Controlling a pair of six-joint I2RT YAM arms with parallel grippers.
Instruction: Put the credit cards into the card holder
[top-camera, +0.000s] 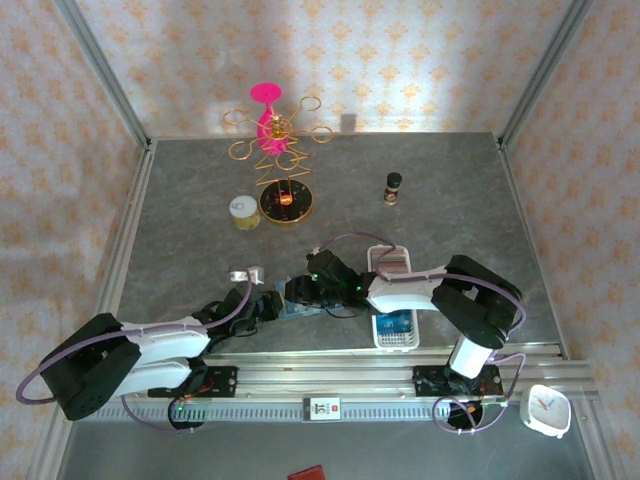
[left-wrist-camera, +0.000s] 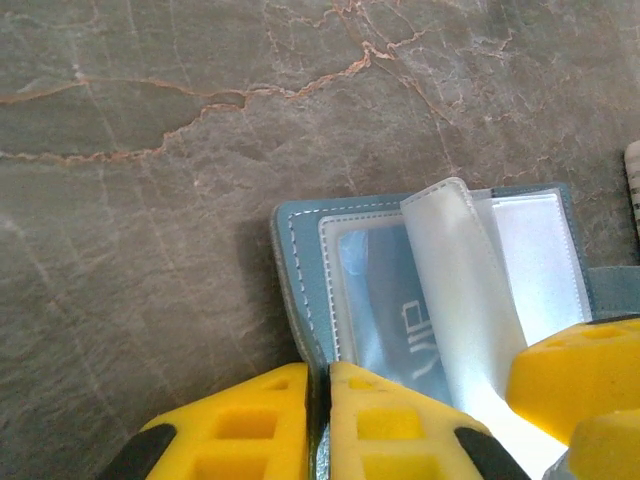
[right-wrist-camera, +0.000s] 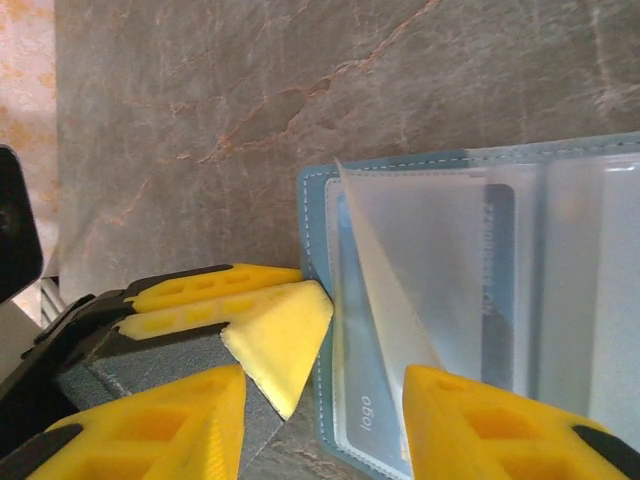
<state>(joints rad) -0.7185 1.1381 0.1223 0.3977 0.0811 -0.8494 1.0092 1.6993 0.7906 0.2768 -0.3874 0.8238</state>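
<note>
Left wrist view: the card holder (left-wrist-camera: 300, 250) lies open on the worktop (left-wrist-camera: 150, 200), its cover edge clamped between the left fingers (left-wrist-camera: 250, 425).
The right fingers (right-wrist-camera: 500, 425) stand apart, straddling the holder's near corner; the raised clear sleeve (right-wrist-camera: 390, 270) lies just ahead of them, a blue card (left-wrist-camera: 385, 300) already pocketed.

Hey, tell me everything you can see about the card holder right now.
The card holder is a teal-blue folding wallet with pale stitching, looking like faux leather, lying open on the grey stone-look table. Inside are clear plastic sleeves; one curls upward, and a blue card sits in a pocket. The left claw pinches its cover edge; the right claw stands open at its sleeved edge.
</note>
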